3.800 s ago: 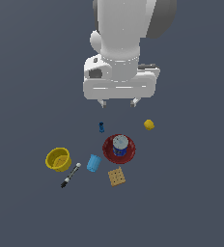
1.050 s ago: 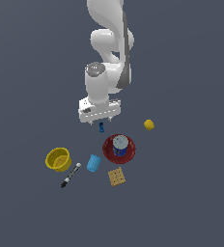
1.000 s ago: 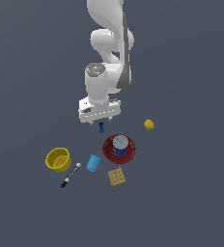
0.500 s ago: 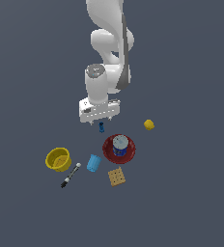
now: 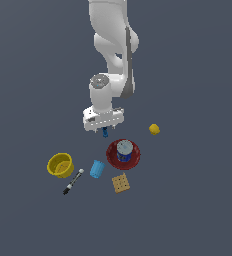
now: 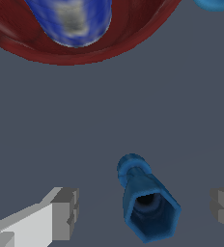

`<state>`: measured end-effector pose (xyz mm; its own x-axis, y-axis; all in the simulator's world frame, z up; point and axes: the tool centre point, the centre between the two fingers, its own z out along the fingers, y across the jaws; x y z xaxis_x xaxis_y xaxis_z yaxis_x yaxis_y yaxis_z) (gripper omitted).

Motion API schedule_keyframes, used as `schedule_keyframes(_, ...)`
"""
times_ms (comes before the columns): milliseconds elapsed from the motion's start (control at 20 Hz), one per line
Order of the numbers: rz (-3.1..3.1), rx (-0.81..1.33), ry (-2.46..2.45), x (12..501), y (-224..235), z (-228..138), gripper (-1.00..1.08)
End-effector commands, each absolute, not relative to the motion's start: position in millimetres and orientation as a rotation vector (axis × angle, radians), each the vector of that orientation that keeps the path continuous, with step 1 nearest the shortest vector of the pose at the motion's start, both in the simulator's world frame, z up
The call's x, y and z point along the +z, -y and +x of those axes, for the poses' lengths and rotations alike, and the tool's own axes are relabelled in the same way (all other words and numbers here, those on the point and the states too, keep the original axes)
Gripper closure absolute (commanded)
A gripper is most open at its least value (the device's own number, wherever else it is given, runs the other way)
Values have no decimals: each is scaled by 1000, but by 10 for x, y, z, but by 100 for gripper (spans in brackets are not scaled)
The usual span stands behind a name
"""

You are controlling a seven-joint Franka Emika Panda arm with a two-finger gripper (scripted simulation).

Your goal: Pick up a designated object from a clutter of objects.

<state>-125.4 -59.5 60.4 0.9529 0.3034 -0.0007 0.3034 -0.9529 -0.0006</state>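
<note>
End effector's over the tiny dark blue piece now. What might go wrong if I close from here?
1. The tiny dark blue elongated piece lies between the open end effector fingers at a slant, not squared to them, so closing may twist or squirt it out.
2. It looks nearer one finger, which could push it sideways first.
3. The red plate holding the blue-labelled can lies close; drift risks a bump.
</note>
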Motion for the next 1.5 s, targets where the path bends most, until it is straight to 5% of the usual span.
schedule_keyframes(0,-3104,0,482,527,596,-1255,-92)
schedule_keyframes(250,-3104,0,483,471,596,-1256,-92)
schedule_keyframes(300,-3104,0,483,471,596,-1256,108)
schedule_keyframes(1450,-3105,-1,483,797,357,-1242,108)
